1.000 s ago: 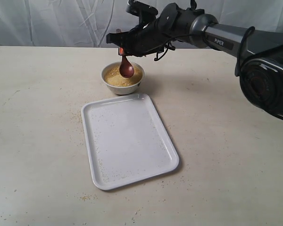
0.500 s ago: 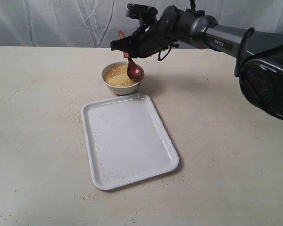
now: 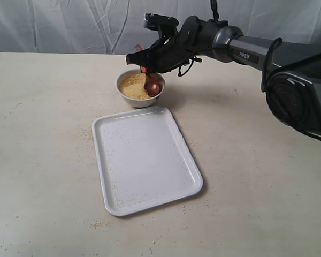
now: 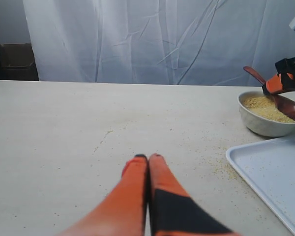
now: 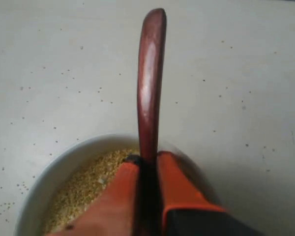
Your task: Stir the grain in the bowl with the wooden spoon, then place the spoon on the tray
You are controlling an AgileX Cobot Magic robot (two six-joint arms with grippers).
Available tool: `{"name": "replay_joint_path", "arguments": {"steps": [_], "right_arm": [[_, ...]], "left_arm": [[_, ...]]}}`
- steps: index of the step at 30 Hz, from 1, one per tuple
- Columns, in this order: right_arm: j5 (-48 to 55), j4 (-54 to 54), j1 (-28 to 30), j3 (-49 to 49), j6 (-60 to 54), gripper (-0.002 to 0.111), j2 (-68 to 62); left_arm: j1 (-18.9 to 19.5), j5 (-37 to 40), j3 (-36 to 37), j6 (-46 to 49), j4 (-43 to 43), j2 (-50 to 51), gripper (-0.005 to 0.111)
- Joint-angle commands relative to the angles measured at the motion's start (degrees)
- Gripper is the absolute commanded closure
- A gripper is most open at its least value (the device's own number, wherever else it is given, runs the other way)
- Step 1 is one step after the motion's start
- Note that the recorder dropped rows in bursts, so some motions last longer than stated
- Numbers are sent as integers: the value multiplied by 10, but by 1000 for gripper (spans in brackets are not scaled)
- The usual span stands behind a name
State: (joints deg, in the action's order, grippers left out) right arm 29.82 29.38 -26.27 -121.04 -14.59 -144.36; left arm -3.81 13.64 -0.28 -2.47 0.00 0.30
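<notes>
The small white bowl (image 3: pixel 140 89) stands just behind the tray (image 3: pixel 144 159) and holds yellow grain (image 3: pixel 131 85). My right gripper (image 3: pixel 142 57) hangs above the bowl, shut on the handle of the dark wooden spoon (image 3: pixel 151 84), whose oval end rests in the grain at the bowl's right side. In the right wrist view the spoon handle (image 5: pixel 150 83) rises between the orange fingers (image 5: pixel 177 184) over the bowl (image 5: pixel 59 169). My left gripper (image 4: pixel 148 157) is shut and empty, high over the bare table, away from the bowl (image 4: pixel 265 120) and tray (image 4: pixel 270 169).
Loose grain specks lie on the tray and on the table beside it (image 3: pixel 99 224). A white curtain (image 3: pixel 69 24) closes off the back. The right arm (image 3: pixel 257 48) stretches in from the right above the table.
The right gripper has moved right and down with the spoon. The spoon's oval end went from hanging above the grain to resting in it at the bowl's right side.
</notes>
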Motion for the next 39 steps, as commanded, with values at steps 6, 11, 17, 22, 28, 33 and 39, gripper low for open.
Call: {"name": "replay_joint_path", "arguments": {"steps": [6, 11, 17, 22, 28, 33, 39], "right_arm": [[15, -7, 3, 2, 17, 80, 3], [15, -8, 3, 2, 17, 65, 15], [35, -38, 18, 2, 17, 65, 56], [97, -62, 39, -2, -35, 89, 78], [103, -25, 45, -4, -131, 108, 78], [115, -4, 40, -46, -223, 108, 50], [205, -12, 40, -158, -297, 109, -20]], "left_arm": [[2, -3, 3, 0, 3, -3, 107], [2, -3, 3, 0, 3, -3, 107], [2, -3, 3, 0, 3, -3, 107], [2, -3, 3, 0, 3, -3, 107], [2, -3, 3, 0, 3, -3, 107], [2, -3, 3, 0, 3, -3, 107], [2, -3, 3, 0, 10, -3, 107]]}}
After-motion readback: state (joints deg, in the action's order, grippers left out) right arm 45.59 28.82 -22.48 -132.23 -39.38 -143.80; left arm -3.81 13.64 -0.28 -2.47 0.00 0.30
